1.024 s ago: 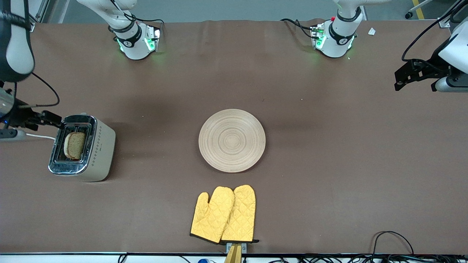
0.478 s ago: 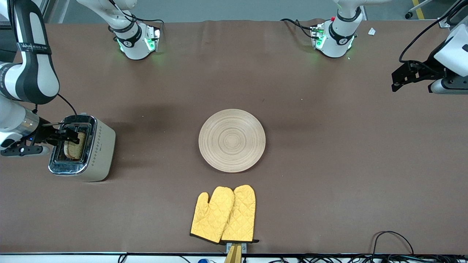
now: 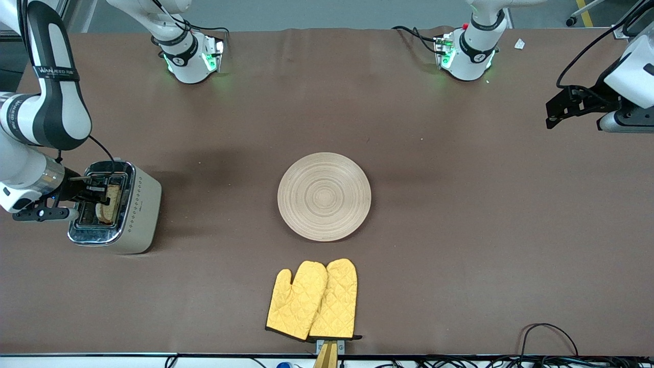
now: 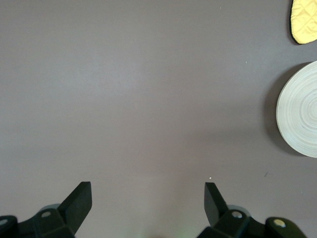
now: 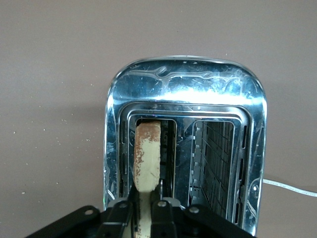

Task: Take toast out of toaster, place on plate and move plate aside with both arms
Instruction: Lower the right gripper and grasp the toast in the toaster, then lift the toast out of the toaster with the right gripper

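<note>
- since a second ago, the right gripper [image 3: 99,196] has swung in over the toaster [image 3: 134,214] and clamped its jaws on the toast [image 5: 147,158], which sits upright in its slot, ready for lifting out.
- left gripper [image 4: 147,201] waits with jaws wide over bare table at its own end; the plate [image 3: 324,196] lies mid-table to receive the slice.

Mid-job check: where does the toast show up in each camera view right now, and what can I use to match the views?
Front view: the toast stands in a slot of the toaster, at the right arm's end of the table, with the right gripper shut on it.
Left wrist view: not in it.
Right wrist view: toast edge-on in one slot, jaws closed on it.
Shared landmark: the toaster's chrome top.
</note>
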`<action>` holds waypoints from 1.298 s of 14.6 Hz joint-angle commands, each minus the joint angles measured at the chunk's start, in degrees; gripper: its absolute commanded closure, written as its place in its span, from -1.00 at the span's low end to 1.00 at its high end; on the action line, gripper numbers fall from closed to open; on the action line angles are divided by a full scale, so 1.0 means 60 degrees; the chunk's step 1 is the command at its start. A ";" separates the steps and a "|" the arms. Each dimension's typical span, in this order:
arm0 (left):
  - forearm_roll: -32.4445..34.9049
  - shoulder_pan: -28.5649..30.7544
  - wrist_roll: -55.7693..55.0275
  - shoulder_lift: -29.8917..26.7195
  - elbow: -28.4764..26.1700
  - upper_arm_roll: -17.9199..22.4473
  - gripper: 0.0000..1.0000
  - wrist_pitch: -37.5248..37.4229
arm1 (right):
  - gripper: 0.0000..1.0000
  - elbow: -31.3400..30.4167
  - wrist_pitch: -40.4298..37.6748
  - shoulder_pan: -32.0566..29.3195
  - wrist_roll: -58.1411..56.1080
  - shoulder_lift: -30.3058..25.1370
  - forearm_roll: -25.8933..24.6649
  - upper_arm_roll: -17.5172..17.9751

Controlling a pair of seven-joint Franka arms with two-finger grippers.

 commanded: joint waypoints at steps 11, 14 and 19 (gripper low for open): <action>-0.0120 -0.0037 0.0118 0.0113 0.0241 -0.0033 -1.00 -0.0196 | 0.99 0.2453 -0.3605 0.3025 0.4410 -0.0167 0.0946 0.0045; -0.0149 0.0022 0.0177 0.0113 0.0241 -0.0033 -1.00 -0.0196 | 0.99 0.2205 -0.3283 0.4039 0.5980 -0.0153 0.2919 0.0045; -0.1173 0.0110 0.0163 0.0434 0.0241 0.0055 -1.00 -0.0079 | 0.99 0.0916 -0.0300 0.6760 0.7254 -0.0182 0.4054 0.0045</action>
